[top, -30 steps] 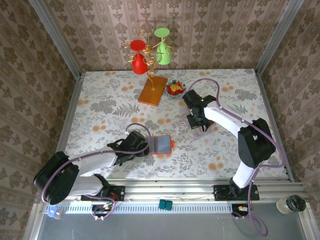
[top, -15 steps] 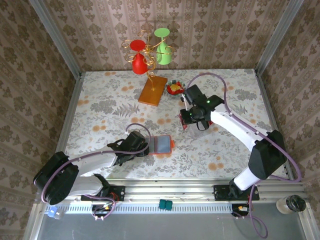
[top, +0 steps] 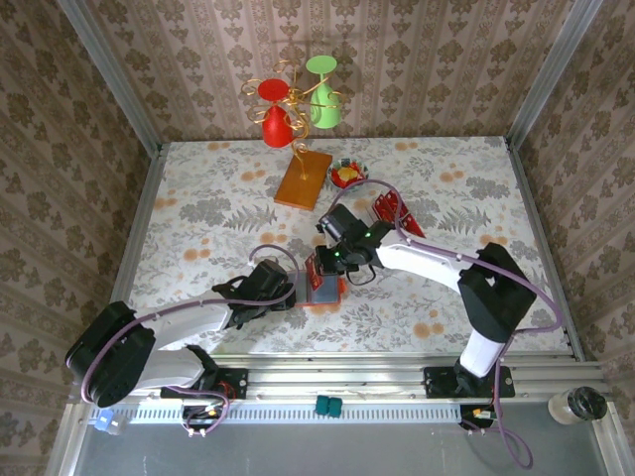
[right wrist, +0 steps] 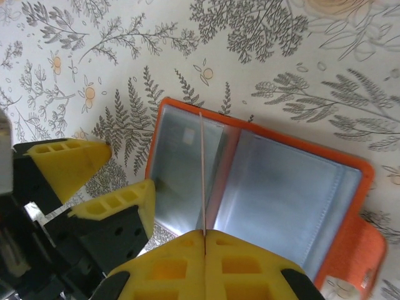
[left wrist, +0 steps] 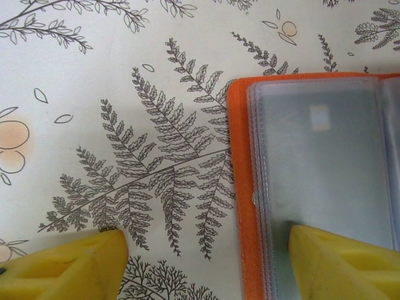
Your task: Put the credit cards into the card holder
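The card holder (top: 333, 291) lies open on the table, orange with greyish clear pockets (right wrist: 275, 187). My right gripper (top: 325, 266) hangs just above it, shut on one red credit card that I see edge-on (right wrist: 202, 169), its lower edge over the holder's left pockets. My left gripper (left wrist: 209, 265) is open and straddles the holder's left edge (left wrist: 240, 187): one fingertip (left wrist: 340, 259) rests on the pocket panel, the other (left wrist: 65, 265) on the tablecloth. More red credit cards (top: 393, 210) lie in a loose pile behind and to the right.
A flat orange-brown board (top: 303, 178) lies at the back centre with a small red bowl (top: 346, 176) beside it. A wire stand with a red glass (top: 275, 109) and a green glass (top: 323, 89) rises from the board. Patterned walls close in the table.
My right arm has swung left and nearer, from the card pile to over the card holder, carrying a red card. The pile is now uncovered. The left arm has not moved.
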{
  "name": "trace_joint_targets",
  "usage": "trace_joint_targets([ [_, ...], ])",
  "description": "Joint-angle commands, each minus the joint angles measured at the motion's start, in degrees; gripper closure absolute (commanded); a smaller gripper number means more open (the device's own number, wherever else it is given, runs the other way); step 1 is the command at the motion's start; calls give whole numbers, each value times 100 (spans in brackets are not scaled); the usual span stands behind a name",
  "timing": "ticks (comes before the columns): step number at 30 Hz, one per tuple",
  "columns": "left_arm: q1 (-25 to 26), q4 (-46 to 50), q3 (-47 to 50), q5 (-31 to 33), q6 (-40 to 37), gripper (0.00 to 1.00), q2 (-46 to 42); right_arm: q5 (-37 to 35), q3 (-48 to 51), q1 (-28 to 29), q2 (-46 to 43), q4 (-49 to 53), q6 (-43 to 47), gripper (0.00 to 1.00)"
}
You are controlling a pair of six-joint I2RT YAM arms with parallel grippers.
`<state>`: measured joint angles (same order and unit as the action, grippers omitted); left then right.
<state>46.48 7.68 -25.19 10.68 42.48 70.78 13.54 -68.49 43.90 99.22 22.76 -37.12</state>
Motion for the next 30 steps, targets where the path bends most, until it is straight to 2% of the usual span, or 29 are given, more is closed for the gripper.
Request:
trace_joint_targets([
  [1,6,261,128,-31,89,29,-20,164,83,66,139,-387,-301,100],
  [20,-3,462,26,27,91,28,-372,140,208,171,766,-630,-442,100],
  [30,1,324,-30,-70,49,27,-141,140,248,169,792,-646,-462,100],
])
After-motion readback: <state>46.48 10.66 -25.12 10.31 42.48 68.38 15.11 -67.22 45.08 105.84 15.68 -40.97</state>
